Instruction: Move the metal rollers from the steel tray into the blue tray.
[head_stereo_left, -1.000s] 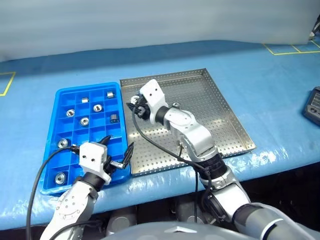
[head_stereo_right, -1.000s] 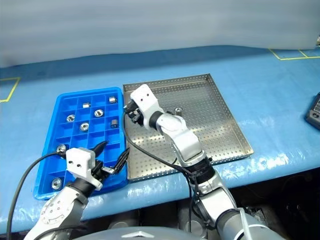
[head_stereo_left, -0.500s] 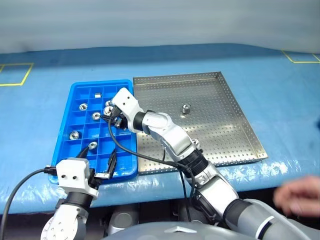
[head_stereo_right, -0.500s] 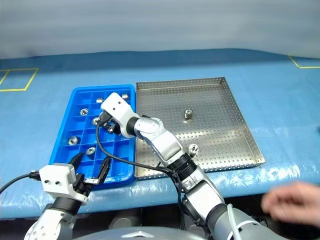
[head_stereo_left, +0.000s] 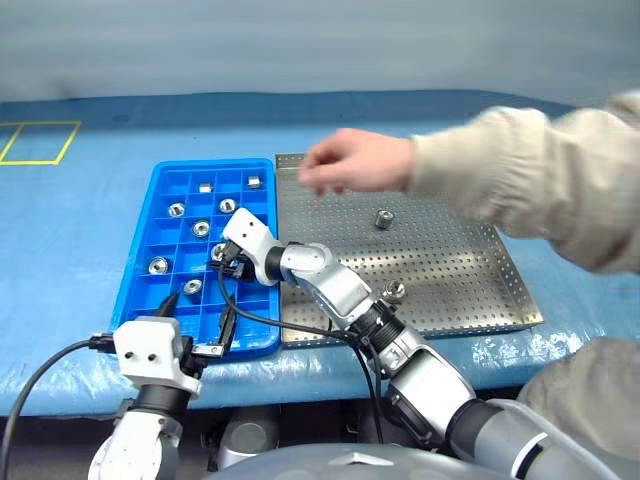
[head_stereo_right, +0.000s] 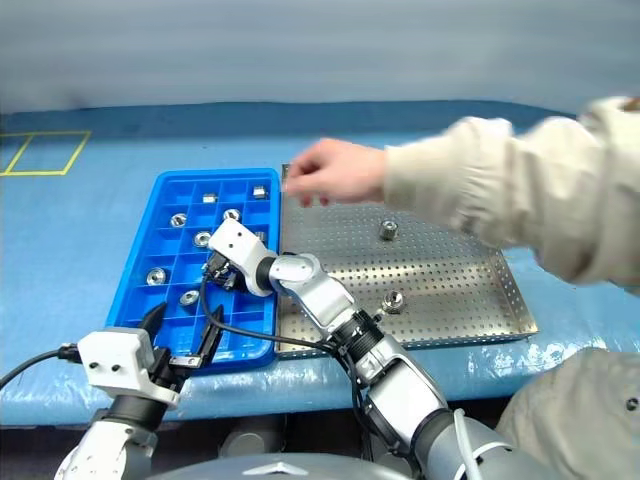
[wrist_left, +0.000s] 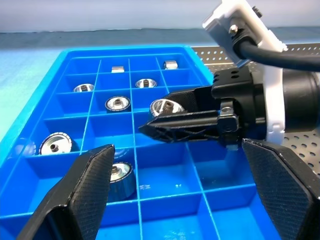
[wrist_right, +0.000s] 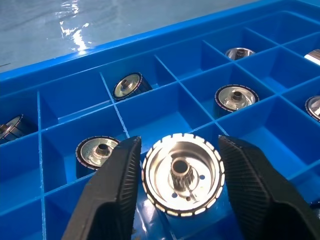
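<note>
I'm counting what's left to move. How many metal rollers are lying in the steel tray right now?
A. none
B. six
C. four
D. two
D: the steel tray holds two metal rollers, one toward its far side and one near its front edge.

The right claw (head_stereo_right: 218, 270) travelled from the steel tray (head_stereo_right: 450, 290) over to the blue tray (head_stereo_right: 150, 250), carrying a metal roller (wrist_right: 182, 173) low into a compartment. A person's hand (head_stereo_right: 335, 172) reached in above the steel tray.
</note>
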